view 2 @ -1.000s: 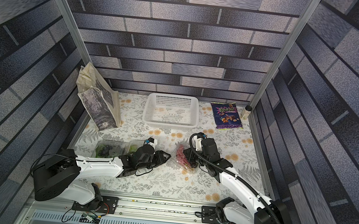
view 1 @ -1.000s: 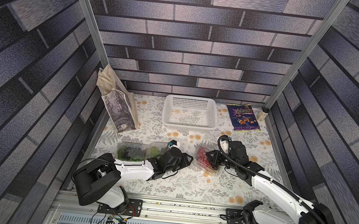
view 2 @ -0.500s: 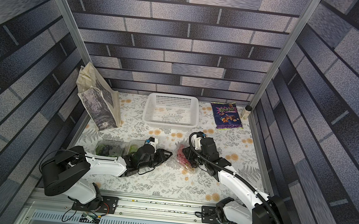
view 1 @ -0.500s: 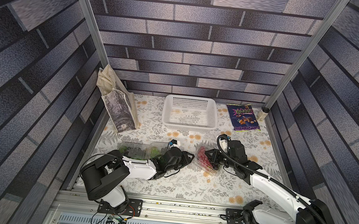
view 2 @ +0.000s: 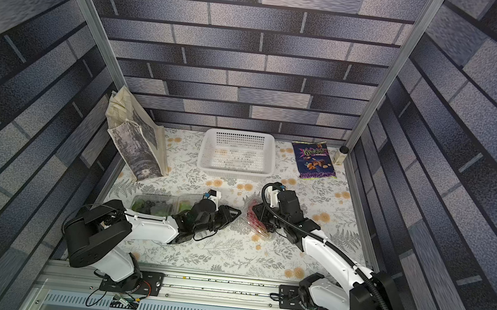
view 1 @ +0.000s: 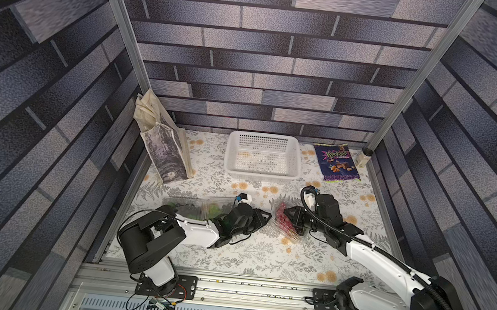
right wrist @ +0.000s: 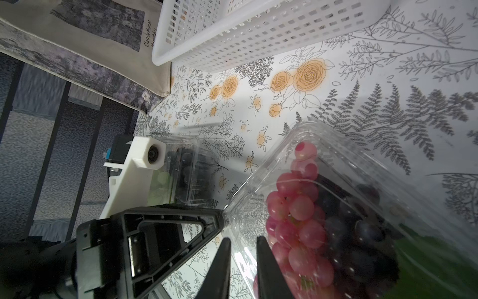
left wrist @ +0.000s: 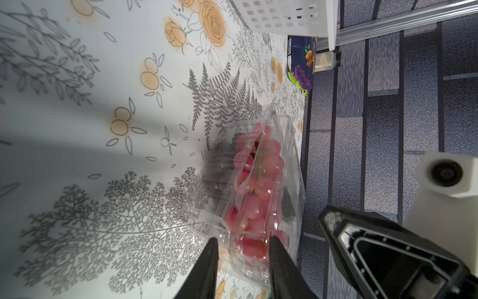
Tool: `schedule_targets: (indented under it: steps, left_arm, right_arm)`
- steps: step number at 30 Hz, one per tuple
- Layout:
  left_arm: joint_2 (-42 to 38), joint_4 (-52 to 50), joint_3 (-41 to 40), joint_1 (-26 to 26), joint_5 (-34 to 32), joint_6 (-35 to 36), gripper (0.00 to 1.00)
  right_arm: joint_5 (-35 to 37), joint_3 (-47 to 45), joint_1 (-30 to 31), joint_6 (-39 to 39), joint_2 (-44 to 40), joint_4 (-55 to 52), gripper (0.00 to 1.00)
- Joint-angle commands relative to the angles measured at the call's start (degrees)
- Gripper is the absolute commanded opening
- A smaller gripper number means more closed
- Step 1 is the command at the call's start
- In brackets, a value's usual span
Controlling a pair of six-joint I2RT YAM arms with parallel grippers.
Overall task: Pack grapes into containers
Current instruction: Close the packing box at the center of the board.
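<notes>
A clear clamshell container point(view 1: 288, 229) point(left wrist: 289, 155) lies mid-table with red grapes point(left wrist: 263, 186) point(right wrist: 297, 207) and dark grapes point(right wrist: 362, 227) inside. My left gripper point(left wrist: 243, 246) point(view 1: 267, 217) is at its left end, still part open around that corner. My right gripper point(right wrist: 243, 248) point(view 1: 287, 211) reaches in from the right and is shut on the thin plastic rim. Two more containers point(view 1: 185, 207) point(view 1: 218, 206), holding green and dark grapes, stand side by side behind my left arm.
The white perforated basket point(view 1: 261, 174) stands at the back centre. A printed tote bag point(view 1: 163, 146) leans at the back left. A purple snack packet point(view 1: 336, 163) and a small jar point(view 1: 363, 157) sit at the back right. Walls close in on both sides.
My left jaws have narrowed around the container's corner, and the left arm's rear links have swung to the right. The right arm and the container have stayed put.
</notes>
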Motion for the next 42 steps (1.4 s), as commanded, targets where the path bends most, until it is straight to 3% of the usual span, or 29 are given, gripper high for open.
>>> schedule_targets:
  steps: [1,9,26,42]
  left_arm:
    - [2.2,-4.9,2.3,0.0,2.0,0.7,0.35]
    - [4.4,-5.6,5.8,-0.2,3.4,1.6,0.35]
    - [-3.1,-12.6,1.1,1.8,-0.5,1.0,0.36]
    - [-1.9,-16.6,9.1,0.8,0.2,3.0,0.37]
  right_arm:
    - [1.4,1.6,0.5,-0.8,-2.2,-2.3,0.21]
    - [2.2,1.7,0.5,-1.2,-3.5,-4.2,0.21]
    - [1.3,1.8,0.5,-1.0,-2.4,-3.0,0.21]
    - [0.7,1.7,0.5,-1.0,-1.5,-2.4,0.21]
